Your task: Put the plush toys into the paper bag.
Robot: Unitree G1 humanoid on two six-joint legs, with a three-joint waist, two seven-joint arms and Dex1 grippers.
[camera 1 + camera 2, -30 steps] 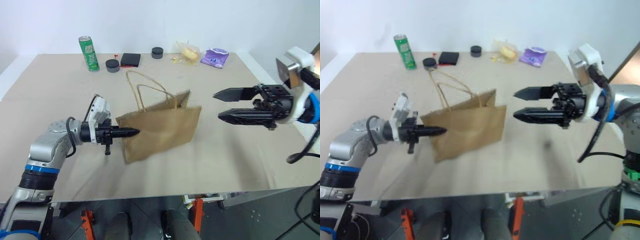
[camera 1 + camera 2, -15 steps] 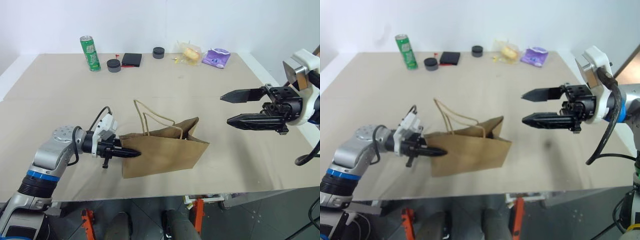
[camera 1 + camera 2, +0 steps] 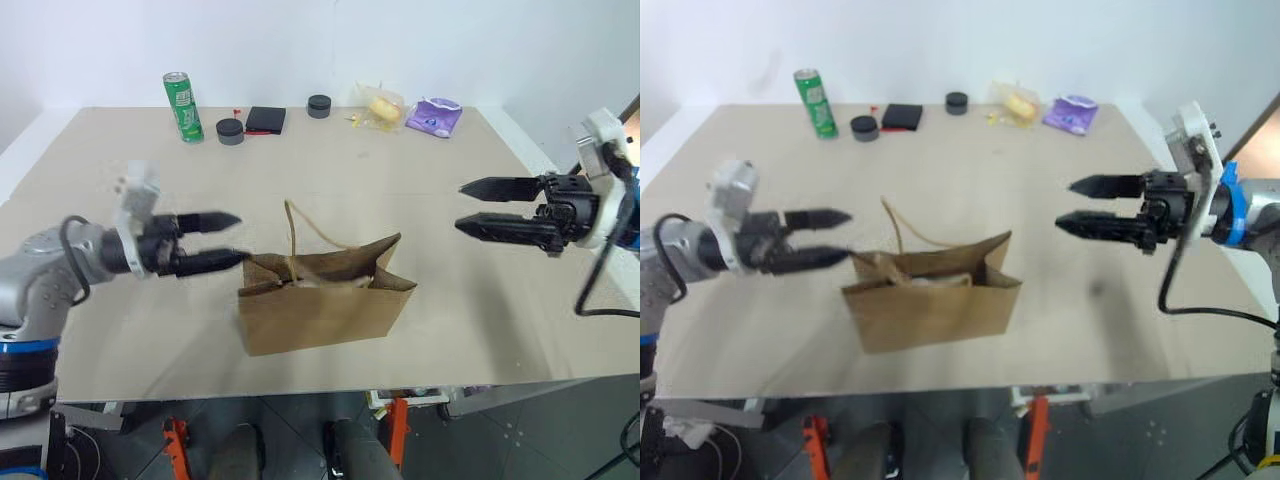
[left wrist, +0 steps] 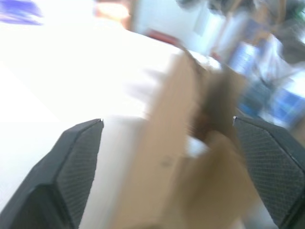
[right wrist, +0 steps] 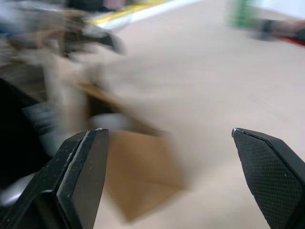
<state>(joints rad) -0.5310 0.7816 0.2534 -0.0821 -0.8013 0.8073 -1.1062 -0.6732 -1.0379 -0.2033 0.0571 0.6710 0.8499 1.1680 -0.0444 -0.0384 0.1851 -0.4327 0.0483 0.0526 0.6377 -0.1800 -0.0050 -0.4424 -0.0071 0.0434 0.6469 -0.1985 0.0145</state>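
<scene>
Seen from the head: paper bag (image 3: 322,304) upright near the table's (image 3: 450,330) front edge, mouth open, something pale just visible inside; from the left wrist, only blurred brown paper between spread fingers (image 4: 71,162). Along the far edge, green can (image 3: 182,106), black wallet (image 3: 265,120), purple pouch (image 3: 433,116). Flanking the bag without touching it, left gripper (image 3: 230,240) and right gripper (image 3: 470,205), both level, pointing inward, jaws wide and empty.

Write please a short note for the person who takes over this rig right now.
Left gripper: open, holds nothing, beside the paper bag's left end.
Right gripper: open, holds nothing, off to the bag's right.
Paper bag: stands upright on the table, mouth open, something pale inside, I cannot tell what.
Done: bag is set down. Plush toys not identifiable.
Left: check that both toys are inside.
</scene>
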